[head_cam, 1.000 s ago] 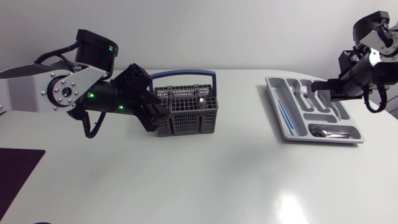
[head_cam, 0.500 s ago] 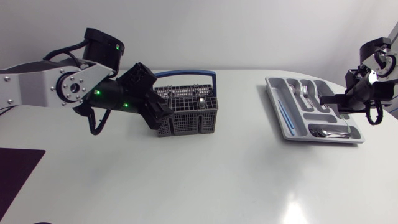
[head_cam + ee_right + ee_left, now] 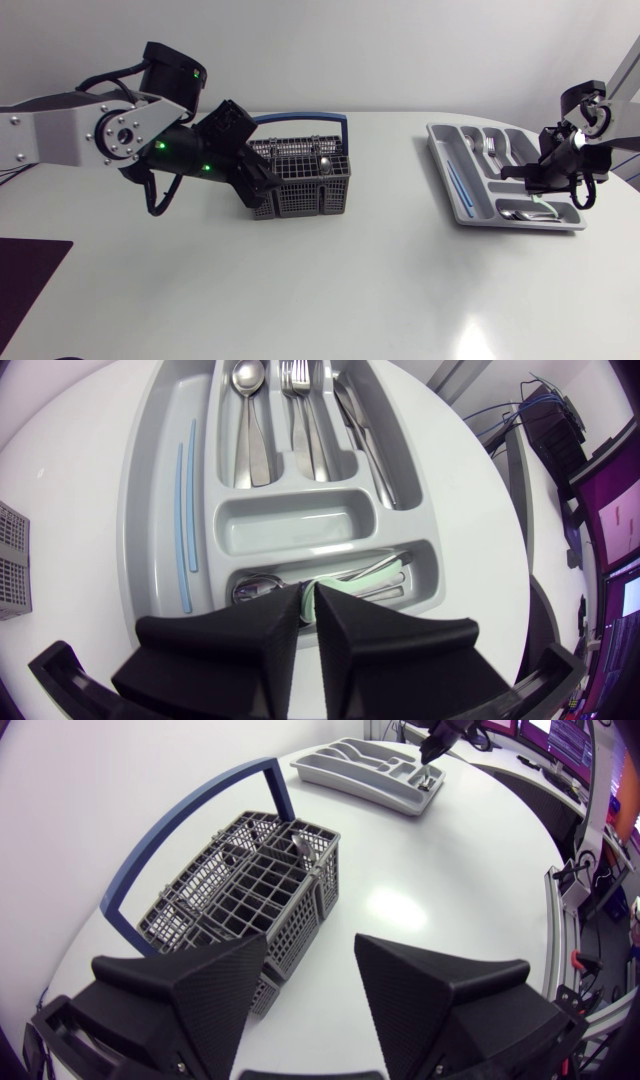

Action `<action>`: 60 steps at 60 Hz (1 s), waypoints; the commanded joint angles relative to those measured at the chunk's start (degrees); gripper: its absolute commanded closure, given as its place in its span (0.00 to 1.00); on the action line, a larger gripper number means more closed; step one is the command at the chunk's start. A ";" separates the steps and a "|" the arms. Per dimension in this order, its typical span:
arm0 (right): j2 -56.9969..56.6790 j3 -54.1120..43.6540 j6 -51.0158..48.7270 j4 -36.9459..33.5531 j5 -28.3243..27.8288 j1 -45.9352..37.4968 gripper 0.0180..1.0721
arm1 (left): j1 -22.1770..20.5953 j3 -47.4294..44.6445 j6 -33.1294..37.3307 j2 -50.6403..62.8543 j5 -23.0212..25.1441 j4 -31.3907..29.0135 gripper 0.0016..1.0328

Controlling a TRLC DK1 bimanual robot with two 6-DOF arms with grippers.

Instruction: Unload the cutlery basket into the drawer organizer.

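The grey wire cutlery basket [image 3: 300, 178] with a blue handle stands left of centre; a metal piece [image 3: 323, 160] sticks up inside it. My left gripper [image 3: 256, 180] hangs open at the basket's left end, the basket [image 3: 250, 890] just ahead of its fingers. The grey drawer organizer [image 3: 455, 195] lies at the right. My right gripper [image 3: 526, 173] is low over its near crosswise compartment. There its fingers [image 3: 230, 640] are pressed on the end of a pale green-handled piece [image 3: 365, 573] that lies among spoons.
The organizer [image 3: 150, 480] holds a spoon [image 3: 246, 400], forks [image 3: 300, 410] and knives [image 3: 362, 435] in its long slots, and two blue sticks [image 3: 186, 510] in its long left slot. A dark mat [image 3: 25, 275] lies at the table's front left.
My right gripper has come down and nearer, into the organizer's crosswise compartment. My left arm has edged closer to the basket's left end.
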 commanded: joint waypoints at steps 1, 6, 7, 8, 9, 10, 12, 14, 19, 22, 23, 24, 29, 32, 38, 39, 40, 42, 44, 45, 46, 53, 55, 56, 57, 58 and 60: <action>1.02 -2.10 1.15 1.06 -0.39 0.76 0.72 | -0.15 3.06 -2.02 1.34 1.50 -1.40 0.39; 0.67 -2.89 1.15 1.32 -0.65 1.37 0.45 | 0.02 4.11 -3.25 1.61 2.37 -2.54 0.39; 0.58 -3.06 1.15 1.41 -0.74 1.55 0.43 | 0.02 4.38 -3.43 1.61 2.37 -2.90 0.39; 0.40 -3.24 1.23 1.50 -0.82 1.64 0.43 | -0.07 4.47 -3.60 1.69 2.37 -2.98 0.39; 0.23 -3.33 1.23 1.50 -1.00 1.72 0.43 | -0.15 4.55 -3.78 1.69 2.46 -3.07 0.39; 0.05 -3.50 1.23 1.50 -1.35 1.90 0.43 | -0.15 4.64 -4.04 1.69 2.46 -3.25 0.39; -0.21 -3.59 1.23 1.59 -1.70 1.99 0.43 | -0.24 4.99 -4.39 1.69 2.55 -3.51 0.39; -0.83 -3.85 1.23 1.50 -2.06 2.25 0.42 | -0.33 5.26 -4.83 1.78 2.73 -3.86 0.39; -3.11 -4.82 1.32 1.50 -3.11 3.13 0.33 | -0.59 5.87 -5.98 1.78 2.90 -4.39 0.39; -4.78 -5.44 1.41 1.50 -4.52 3.66 0.31 | -0.59 6.40 -6.68 2.04 2.90 -4.92 0.39; -5.22 -5.70 1.50 1.50 -4.87 3.83 0.31 | -0.59 6.58 -6.77 2.04 2.90 -5.00 0.39; -5.75 -5.88 1.67 1.50 -5.13 3.92 0.31 | -0.59 6.84 -7.03 2.22 2.99 -5.27 0.39; -8.91 -7.11 1.67 1.41 -6.89 5.33 0.31 | -0.59 8.25 -8.44 2.75 3.60 -6.59 0.39; -10.67 -7.55 2.11 1.15 -7.94 5.85 0.30 | -0.59 8.95 -9.49 3.01 3.60 -7.11 0.39; -13.48 -8.42 2.29 0.62 -9.79 7.70 0.24 | -0.77 10.88 -11.34 3.71 4.04 -9.75 0.39; -13.83 -8.51 2.29 0.36 -9.97 8.14 0.23 | -0.77 11.32 -11.78 3.89 4.04 -10.19 0.39; -14.19 -8.60 2.29 0.00 -9.97 8.67 0.22 | -0.68 11.67 -12.39 4.15 4.04 -10.63 0.39; -14.80 -8.69 2.73 -0.79 -10.23 9.63 0.20 | -0.77 12.20 -12.74 4.42 4.04 -11.42 0.39; -15.24 -8.69 2.82 -1.23 -10.76 10.34 0.20 | -0.86 12.55 -13.71 4.59 4.04 -11.68 0.39; -15.59 -8.69 3.08 -1.49 -11.20 10.69 0.20 | -0.86 12.73 -14.33 4.68 4.04 -11.77 0.39; -15.77 -8.69 3.26 -1.67 -11.46 10.95 0.20 | -0.77 12.99 -14.50 4.77 4.13 -12.04 0.39; -17.61 -8.78 4.05 -2.72 -13.13 13.85 0.20 | -0.68 14.75 -17.67 6.00 4.57 -13.79 0.39; -17.96 -8.78 4.05 -3.16 -13.13 15.17 0.19 | -0.77 15.36 -18.28 6.35 4.84 -14.76 0.39; -18.14 -8.78 4.05 -3.25 -13.13 15.61 0.18 | -0.77 15.54 -18.55 6.44 4.92 -14.94 0.39; -18.23 -8.78 4.05 -3.60 -13.13 16.23 0.17 | -0.77 15.80 -18.98 6.62 5.01 -15.20 0.39; -18.40 -8.86 4.13 -3.78 -13.13 16.93 0.17 | -0.77 16.16 -19.51 6.97 5.01 -15.55 0.39; -18.58 -9.04 4.13 -3.86 -13.22 17.81 0.17 | -0.77 16.86 -20.39 7.49 5.01 -16.34 0.39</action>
